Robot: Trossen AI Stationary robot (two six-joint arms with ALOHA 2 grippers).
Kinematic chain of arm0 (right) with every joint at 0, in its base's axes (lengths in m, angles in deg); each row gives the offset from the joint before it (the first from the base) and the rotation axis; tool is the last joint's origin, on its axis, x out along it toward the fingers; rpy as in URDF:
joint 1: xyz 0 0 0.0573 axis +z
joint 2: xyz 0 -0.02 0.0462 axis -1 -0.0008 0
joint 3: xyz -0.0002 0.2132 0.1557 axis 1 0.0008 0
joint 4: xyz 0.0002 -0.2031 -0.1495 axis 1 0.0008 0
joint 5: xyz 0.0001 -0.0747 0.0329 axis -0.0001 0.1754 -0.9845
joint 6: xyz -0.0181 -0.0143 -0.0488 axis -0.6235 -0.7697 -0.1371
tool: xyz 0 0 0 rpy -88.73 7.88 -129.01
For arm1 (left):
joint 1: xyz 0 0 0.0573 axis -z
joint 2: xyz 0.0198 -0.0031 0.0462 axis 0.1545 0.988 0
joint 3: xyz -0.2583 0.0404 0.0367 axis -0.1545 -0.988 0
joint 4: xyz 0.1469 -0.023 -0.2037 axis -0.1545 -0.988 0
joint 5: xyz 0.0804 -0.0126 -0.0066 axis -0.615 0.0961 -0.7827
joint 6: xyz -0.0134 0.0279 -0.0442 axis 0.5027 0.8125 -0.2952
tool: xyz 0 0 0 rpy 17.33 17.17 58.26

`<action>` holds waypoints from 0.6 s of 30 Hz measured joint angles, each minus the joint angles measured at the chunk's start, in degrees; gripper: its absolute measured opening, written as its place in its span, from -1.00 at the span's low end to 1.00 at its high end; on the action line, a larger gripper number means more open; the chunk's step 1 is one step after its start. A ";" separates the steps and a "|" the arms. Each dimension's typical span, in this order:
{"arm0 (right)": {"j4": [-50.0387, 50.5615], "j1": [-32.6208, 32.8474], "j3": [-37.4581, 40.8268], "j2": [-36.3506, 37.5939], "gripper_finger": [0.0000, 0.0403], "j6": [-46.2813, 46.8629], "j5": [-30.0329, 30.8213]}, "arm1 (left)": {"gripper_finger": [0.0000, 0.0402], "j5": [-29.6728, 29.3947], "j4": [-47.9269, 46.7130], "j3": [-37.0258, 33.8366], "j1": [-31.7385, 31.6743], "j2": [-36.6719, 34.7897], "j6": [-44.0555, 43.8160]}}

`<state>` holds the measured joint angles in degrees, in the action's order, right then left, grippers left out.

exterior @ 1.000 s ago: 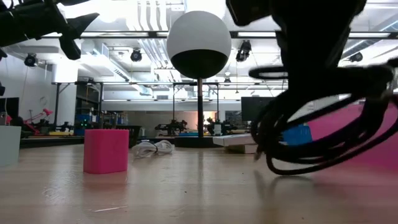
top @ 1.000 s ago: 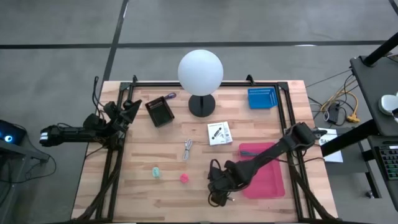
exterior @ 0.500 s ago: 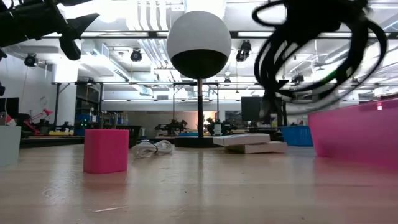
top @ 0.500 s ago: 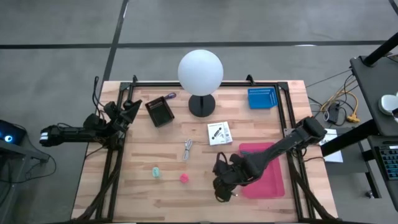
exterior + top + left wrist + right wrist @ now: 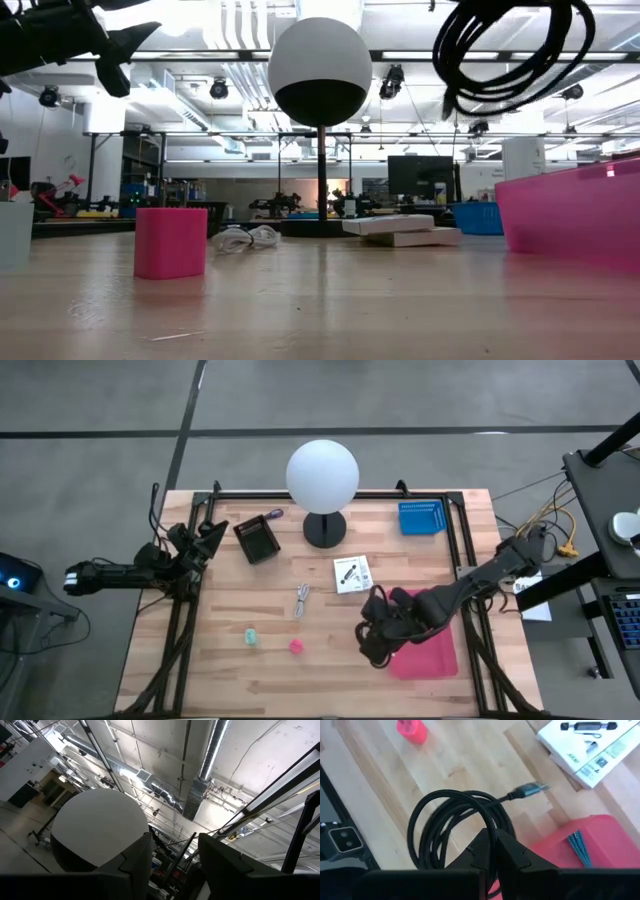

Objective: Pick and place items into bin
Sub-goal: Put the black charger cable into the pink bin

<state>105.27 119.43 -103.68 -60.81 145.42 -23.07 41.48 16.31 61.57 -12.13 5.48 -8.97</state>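
Fingers of right gripper (image 5: 490, 851) pinch dark coiled cable (image 5: 385, 628), lifted at left edge of pink bin (image 5: 432, 650). I carry further right until loops hang inside, then release. Left gripper (image 5: 207, 537) waits far left, fingers spread.

The right gripper (image 5: 492, 851) was clamped shut, its arm stretched across the table. The left gripper (image 5: 207, 537) hung parted at the table's left edge.
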 joint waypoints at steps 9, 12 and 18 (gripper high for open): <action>2.76 0.16 0.02 3.89 -0.96 -1.35 2.47 | -0.28 -0.02 0.04 0.00 0.00 -0.02 0.00; 4.91 0.49 0.02 4.98 -0.96 -1.93 2.50 | -0.28 -0.02 0.00 -0.01 -0.02 -0.04 0.00; 11.78 1.58 0.04 6.60 -0.96 0.04 2.63 | -0.28 -0.02 0.07 -0.02 0.00 -0.04 0.01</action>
<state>117.05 121.01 -103.64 -54.20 145.46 -20.44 41.46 16.38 61.55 -12.13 5.44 -8.96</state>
